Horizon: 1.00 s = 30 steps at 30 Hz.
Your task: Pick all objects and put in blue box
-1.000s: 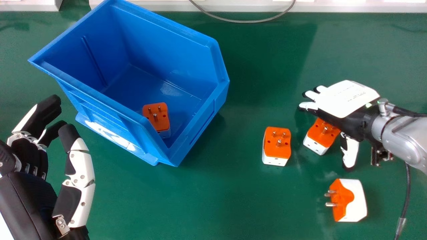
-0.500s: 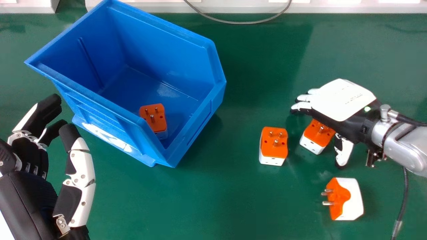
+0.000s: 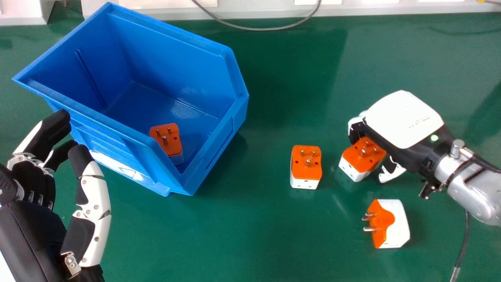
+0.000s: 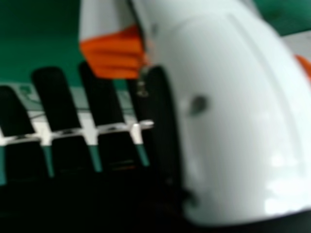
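Note:
My right hand is at the right of the head view, palm down over an orange-and-white plug adapter, its fingers curled at the far side and its thumb at the near side. The right hand view has the hand around an adapter beside the thumb. Two more adapters stand on the table, one upright and one on its side. Inside the blue box lies another adapter. My left hand is open and holds nothing, left of the box.
The green table spreads between the box and the adapters. A grey cable loops at the back, in front of a white ledge. Another cable hangs below my right forearm.
The fingers of my right hand have curled in around the adapter and its thumb has drawn closer. The box and the adapters appear farther left in the view. The left hand stays put.

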{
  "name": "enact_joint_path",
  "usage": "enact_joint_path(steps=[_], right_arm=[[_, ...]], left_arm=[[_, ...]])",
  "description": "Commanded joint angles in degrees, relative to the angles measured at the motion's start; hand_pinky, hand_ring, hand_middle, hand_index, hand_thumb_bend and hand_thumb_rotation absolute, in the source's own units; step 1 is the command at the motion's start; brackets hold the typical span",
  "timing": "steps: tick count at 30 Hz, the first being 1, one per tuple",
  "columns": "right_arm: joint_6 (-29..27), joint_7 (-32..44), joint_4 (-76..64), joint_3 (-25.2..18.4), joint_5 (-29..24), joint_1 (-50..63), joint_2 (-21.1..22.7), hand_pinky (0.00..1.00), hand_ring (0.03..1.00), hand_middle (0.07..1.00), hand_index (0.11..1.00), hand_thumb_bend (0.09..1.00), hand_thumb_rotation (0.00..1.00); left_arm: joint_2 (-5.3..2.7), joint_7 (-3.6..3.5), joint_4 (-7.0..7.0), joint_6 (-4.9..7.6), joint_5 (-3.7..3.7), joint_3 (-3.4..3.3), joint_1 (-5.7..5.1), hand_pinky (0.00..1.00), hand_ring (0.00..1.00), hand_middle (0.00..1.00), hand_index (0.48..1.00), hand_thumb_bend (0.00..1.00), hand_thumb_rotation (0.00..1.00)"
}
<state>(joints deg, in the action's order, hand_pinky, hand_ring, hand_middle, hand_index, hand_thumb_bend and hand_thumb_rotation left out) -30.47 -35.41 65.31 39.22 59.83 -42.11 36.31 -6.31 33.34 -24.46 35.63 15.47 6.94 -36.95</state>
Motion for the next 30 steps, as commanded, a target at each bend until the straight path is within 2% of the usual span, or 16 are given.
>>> enact_joint_path(steps=[1,5,12,16,18,21,23,27,30], right_arm=[[0.08,-1.01,-0.04,0.35,-0.24,-2.06,-0.78,0.34,0.463,0.495,0.515,0.498,0.00],[-0.29,-1.29,-0.29,0.46,-0.35,-2.06,-0.62,0.34,0.462,0.503,0.513,0.498,0.00],[-0.85,-2.16,-1.18,0.23,-0.61,-1.74,-0.44,0.34,0.461,0.508,0.511,0.498,0.00],[-1.06,-1.84,-1.84,0.08,-0.77,-1.63,-0.05,0.34,0.459,0.507,0.512,0.498,0.00],[-1.26,-1.24,-2.14,-0.24,-1.17,-1.56,0.17,0.34,0.458,0.505,0.513,0.498,0.00],[-0.30,-0.01,-3.71,-0.84,-1.54,-1.31,0.69,0.34,0.455,0.505,0.516,0.498,0.00],[0.23,0.53,-5.22,-1.65,-2.17,-0.95,1.07,0.34,0.457,0.507,0.513,0.498,0.00],[0.27,4.45,-11.08,-5.05,-5.46,0.84,2.91,0.34,0.451,0.500,0.512,0.498,0.00],[0.53,7.57,-17.26,-8.21,-7.85,2.88,4.86,0.34,0.443,0.500,0.515,0.498,0.00]], left_arm=[[-4.00,0.31,-1.53,0.56,0.73,-0.15,-0.45,0.68,0.73,0.71,0.734,0.25,0.00],[-3.94,0.13,-1.56,0.52,0.30,0.19,-0.58,0.68,0.73,0.72,0.739,0.24,0.00],[-4.16,0.33,-1.56,0.46,0.54,0.15,-0.55,0.68,0.74,0.72,0.737,0.24,0.00],[-4.06,0.11,-1.51,0.63,-0.14,0.50,-0.56,0.68,0.74,0.72,0.741,0.24,0.00],[-4.09,0.06,-1.41,0.74,-0.24,0.56,-0.56,0.69,0.74,0.72,0.744,0.24,0.00],[-4.09,0.12,-1.34,0.82,0.14,0.46,-0.62,0.69,0.74,0.72,0.743,0.24,0.00],[-4.15,0.25,-1.31,0.89,0.36,0.37,-0.67,0.68,0.74,0.72,0.742,0.24,0.00],[-4.09,0.08,-1.52,0.70,0.06,0.58,-0.95,0.68,0.74,0.72,0.742,0.24,0.00],[-3.98,-0.03,-1.31,0.84,-0.16,0.48,-0.72,0.69,0.74,0.73,0.744,0.24,0.00]])
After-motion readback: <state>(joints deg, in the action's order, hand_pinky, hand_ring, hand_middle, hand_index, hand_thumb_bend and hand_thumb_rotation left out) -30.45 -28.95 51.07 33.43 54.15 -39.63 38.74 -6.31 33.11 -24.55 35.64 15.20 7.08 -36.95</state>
